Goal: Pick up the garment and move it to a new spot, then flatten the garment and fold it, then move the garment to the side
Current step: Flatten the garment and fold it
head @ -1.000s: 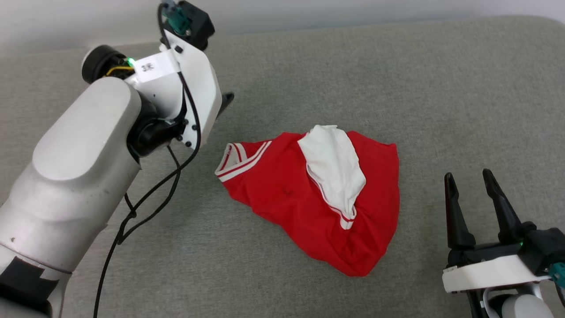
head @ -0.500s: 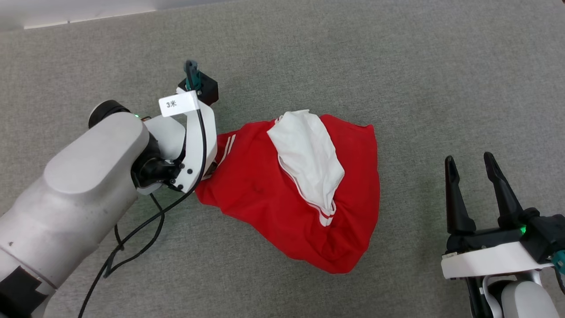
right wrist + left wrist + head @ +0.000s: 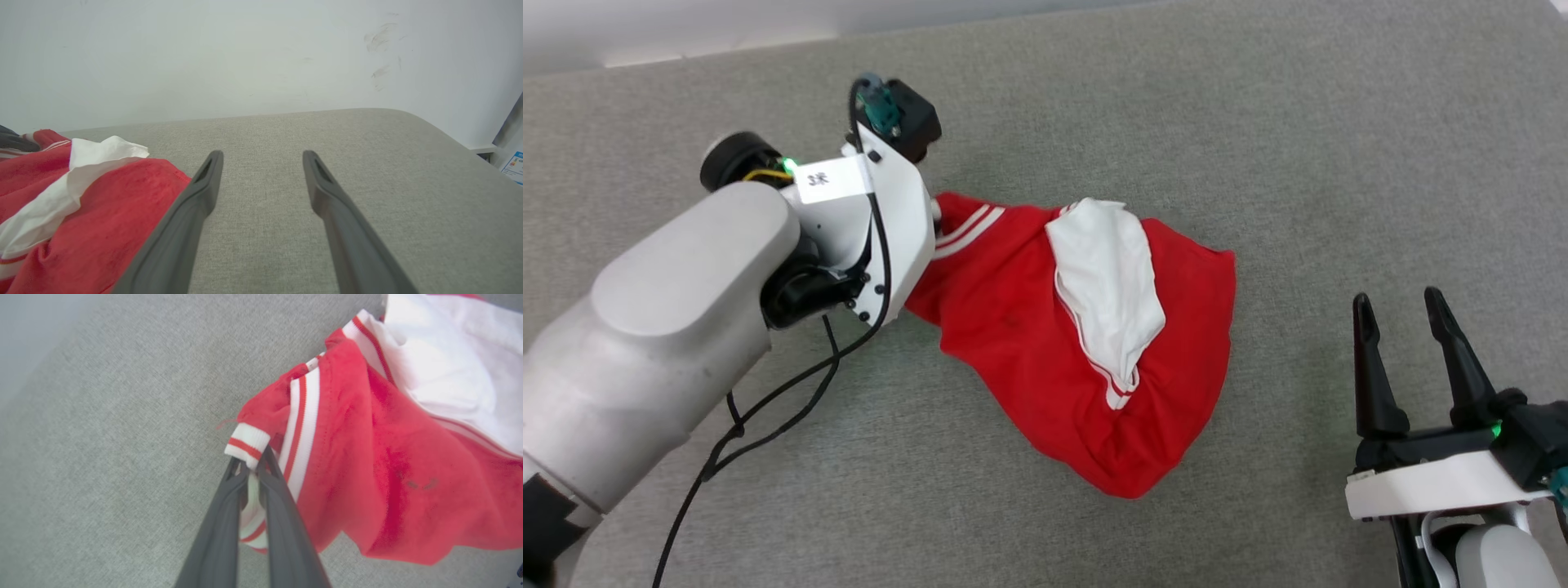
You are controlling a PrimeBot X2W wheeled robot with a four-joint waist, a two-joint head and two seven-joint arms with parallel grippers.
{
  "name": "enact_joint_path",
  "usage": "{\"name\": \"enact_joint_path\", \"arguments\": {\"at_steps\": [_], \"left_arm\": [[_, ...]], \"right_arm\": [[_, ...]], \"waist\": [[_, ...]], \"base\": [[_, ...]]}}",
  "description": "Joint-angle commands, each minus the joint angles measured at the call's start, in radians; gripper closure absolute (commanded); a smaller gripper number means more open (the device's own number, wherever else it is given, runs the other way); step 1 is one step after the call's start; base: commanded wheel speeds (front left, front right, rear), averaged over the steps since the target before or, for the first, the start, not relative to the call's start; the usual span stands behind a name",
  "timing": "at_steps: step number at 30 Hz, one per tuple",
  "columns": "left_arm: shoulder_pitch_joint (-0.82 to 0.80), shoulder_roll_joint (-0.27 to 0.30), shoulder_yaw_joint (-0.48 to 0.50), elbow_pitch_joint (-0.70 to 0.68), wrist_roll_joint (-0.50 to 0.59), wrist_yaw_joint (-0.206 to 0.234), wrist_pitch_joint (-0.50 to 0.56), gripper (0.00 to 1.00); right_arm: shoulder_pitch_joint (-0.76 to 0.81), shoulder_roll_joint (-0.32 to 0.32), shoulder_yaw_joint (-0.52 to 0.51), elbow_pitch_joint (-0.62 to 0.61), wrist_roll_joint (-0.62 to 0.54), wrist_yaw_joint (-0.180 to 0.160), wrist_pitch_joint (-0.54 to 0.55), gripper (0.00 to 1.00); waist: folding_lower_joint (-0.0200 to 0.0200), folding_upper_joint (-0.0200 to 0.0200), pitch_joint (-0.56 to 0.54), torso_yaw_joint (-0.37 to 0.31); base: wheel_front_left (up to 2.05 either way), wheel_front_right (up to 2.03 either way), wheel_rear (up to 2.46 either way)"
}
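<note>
A grey woven cloth surface (image 3: 1298, 163) is stretching across the head view, its weave looking fine and even. A pale strip (image 3: 670, 33) is running along the top edge behind it. In the right wrist view a white wall (image 3: 204, 61) is rising just behind the surface, with dark scuff marks (image 3: 382, 38) showing toward its upper right. The surface's far corner (image 3: 412, 118) is curving round. Beyond it a white ledge (image 3: 482, 149) is jutting out, and a blue-and-white paper (image 3: 515, 165) is peeking in at the right edge. Soft, even light is falling everywhere.
</note>
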Motion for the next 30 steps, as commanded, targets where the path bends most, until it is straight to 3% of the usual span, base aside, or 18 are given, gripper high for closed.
{"name": "enact_joint_path", "arguments": {"at_steps": [1,5,8,12,19,20,24,30], "left_arm": [[-0.008,0.008,0.002,-0.008,0.005,0.000,-0.016,1.00],[-0.006,0.061,0.026,-0.047,0.023,0.000,-0.139,1.00],[0.042,0.102,0.048,-0.088,0.038,0.024,-0.227,1.00],[0.131,0.176,0.074,-0.169,0.035,0.094,-0.327,1.00],[0.403,0.282,0.101,-0.284,-0.066,0.238,-0.459,1.00],[0.533,0.310,0.090,-0.314,-0.119,0.284,-0.496,1.00],[0.667,0.325,0.069,-0.333,-0.174,0.327,-0.530,1.00],[0.790,0.317,0.021,-0.333,-0.230,0.339,-0.507,1.00]], "right_arm": [[0.009,0.002,-0.003,0.004,0.001,0.000,-0.002,0.00],[0.031,0.002,-0.003,0.008,-0.003,0.000,-0.002,0.00],[0.048,0.002,-0.006,0.008,-0.004,0.000,-0.002,0.00],[0.064,0.002,-0.013,0.009,-0.007,0.000,-0.002,0.00],[0.089,0.001,-0.017,0.010,-0.012,0.000,-0.002,0.00],[0.100,0.002,-0.017,0.014,-0.017,0.000,-0.002,0.00],[0.104,0.001,-0.016,0.017,-0.022,0.000,-0.002,0.00],[0.120,0.001,-0.020,0.024,-0.031,0.000,-0.002,0.00]], "waist": [[0.0000,-0.0001,-0.021,0.018],[0.0000,-0.0001,-0.061,0.049],[0.0000,-0.0001,-0.090,0.071],[0.0000,-0.0001,-0.120,0.101],[0.0000,-0.0001,-0.148,0.140],[0.0000,-0.0001,-0.157,0.149],[0.0000,-0.0001,-0.166,0.155],[0.0000,-0.0001,-0.184,0.160]], "base": [[0.00,0.00,0.00],[0.00,0.00,0.00],[0.00,0.00,0.00],[0.00,0.00,0.00],[0.00,0.00,0.00],[0.00,0.00,0.00],[0.00,0.00,0.00],[0.00,0.00,0.00]]}}
